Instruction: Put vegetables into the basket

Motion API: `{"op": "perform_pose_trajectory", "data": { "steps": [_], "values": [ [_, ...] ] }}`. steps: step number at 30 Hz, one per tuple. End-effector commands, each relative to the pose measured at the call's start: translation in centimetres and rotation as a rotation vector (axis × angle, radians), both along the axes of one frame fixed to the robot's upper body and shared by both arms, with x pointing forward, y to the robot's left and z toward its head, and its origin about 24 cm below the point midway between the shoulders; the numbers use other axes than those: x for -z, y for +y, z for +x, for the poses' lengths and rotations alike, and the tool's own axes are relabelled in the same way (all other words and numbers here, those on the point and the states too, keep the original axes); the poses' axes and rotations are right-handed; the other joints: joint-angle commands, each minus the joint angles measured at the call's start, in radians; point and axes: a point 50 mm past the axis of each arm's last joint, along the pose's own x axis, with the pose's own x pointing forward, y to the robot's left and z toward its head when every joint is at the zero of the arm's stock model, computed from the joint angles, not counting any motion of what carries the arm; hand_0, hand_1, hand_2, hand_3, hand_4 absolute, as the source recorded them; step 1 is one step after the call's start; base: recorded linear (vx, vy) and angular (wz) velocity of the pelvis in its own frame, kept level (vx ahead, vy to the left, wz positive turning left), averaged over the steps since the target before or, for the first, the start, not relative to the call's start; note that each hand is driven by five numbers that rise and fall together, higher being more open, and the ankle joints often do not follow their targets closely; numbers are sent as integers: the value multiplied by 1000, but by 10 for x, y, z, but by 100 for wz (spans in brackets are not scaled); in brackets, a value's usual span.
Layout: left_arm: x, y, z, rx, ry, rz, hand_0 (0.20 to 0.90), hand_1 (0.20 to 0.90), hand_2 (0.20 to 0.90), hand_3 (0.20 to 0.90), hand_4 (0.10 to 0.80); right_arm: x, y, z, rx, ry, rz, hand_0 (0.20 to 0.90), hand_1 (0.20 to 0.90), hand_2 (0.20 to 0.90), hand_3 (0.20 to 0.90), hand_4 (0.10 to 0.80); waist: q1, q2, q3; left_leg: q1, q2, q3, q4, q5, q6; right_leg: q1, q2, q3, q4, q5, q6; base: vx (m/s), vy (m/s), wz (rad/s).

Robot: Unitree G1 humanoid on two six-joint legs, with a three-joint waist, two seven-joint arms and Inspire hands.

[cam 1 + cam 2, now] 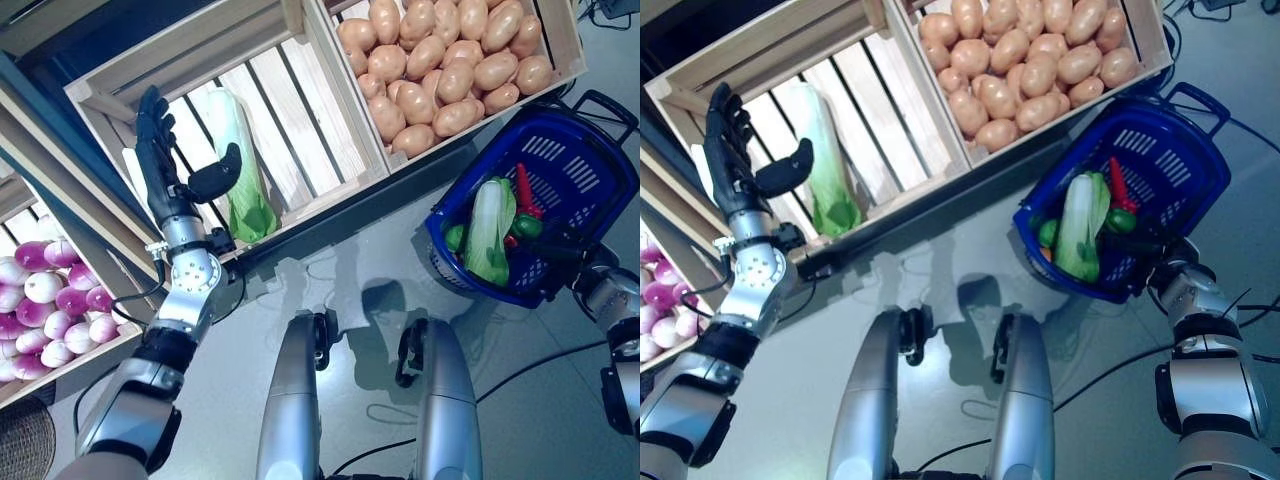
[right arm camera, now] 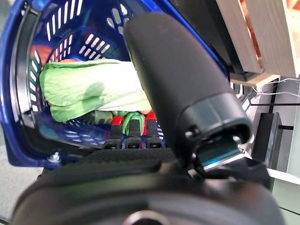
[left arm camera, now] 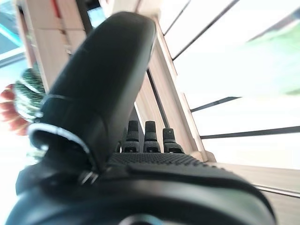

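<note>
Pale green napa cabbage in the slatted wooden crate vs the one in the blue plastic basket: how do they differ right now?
The napa cabbage in the slatted wooden crate lies alone on bare slats; the napa cabbage in the blue plastic basket is packed among other vegetables, including a red pepper. The crate one has the open left hand right beside it; the basket one sits in the basket by the right hand. Both are long, white-stalked and green-leaved.

Slatted wooden crates (image 1: 300, 110) side by side on dark stand, another wooden crate (image 1: 60, 370) lower left. Grey floor (image 1: 380, 260) below. Woven mat (image 1: 22, 440) at bottom-left corner.
</note>
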Motion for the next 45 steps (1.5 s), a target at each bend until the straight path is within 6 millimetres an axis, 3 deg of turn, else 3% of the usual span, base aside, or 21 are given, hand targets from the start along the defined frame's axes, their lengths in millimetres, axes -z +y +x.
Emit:
{"op": "perform_pose_trajectory", "data": {
  "steps": [1,10,16,21,29,39,45],
  "values": [
    [-48,9,9,-65,-130,-8,900,900,900,900,800,-8,-19,-11,23,-7,-66,900,900,900,900,800,-38,-55,-49,73,4,47,62,-152,87,54,10,-24,-164,143,-29,14,59,-7],
    [-71,17,32,-125,-1,32,900,900,900,900,800,-6,-7,-3,-32,5,-67,900,900,900,900,800,-58,-96,-44,46,28,58,87,-169,98,19,29,-8,-159,147,-18,-13,48,-7],
    [-66,31,39,-131,101,-39,900,900,900,900,800,-6,4,5,-54,-35,-63,900,900,900,900,800,-67,-115,-32,58,29,59,54,-170,94,29,41,2,-194,159,-5,-25,7,-2],
    [-49,39,41,-143,189,-110,900,900,900,900,800,-10,8,9,-56,-60,-66,900,900,900,900,800,-67,-117,-23,76,25,63,14,-163,89,43,43,2,-225,167,1,-12,2,0],
    [-10,55,34,-288,375,-72,900,900,900,900,800,-5,15,12,-70,-76,-54,900,900,900,900,800,-55,-116,-18,86,17,62,-5,-163,80,50,34,-6,-233,160,3,0,0,0],
    [26,51,35,-191,584,-60,900,900,900,900,800,-3,15,11,-64,-73,-53,900,900,900,900,800,-49,-106,-14,94,13,62,-33,-152,72,57,25,-16,-249,164,11,0,0,0],
    [35,59,30,-183,636,-68,900,900,900,900,800,-8,10,10,-59,-75,-70,900,900,900,900,800,-52,-101,-17,93,13,63,-42,-146,69,55,25,-15,-256,168,12,0,0,0]
  ]
}}
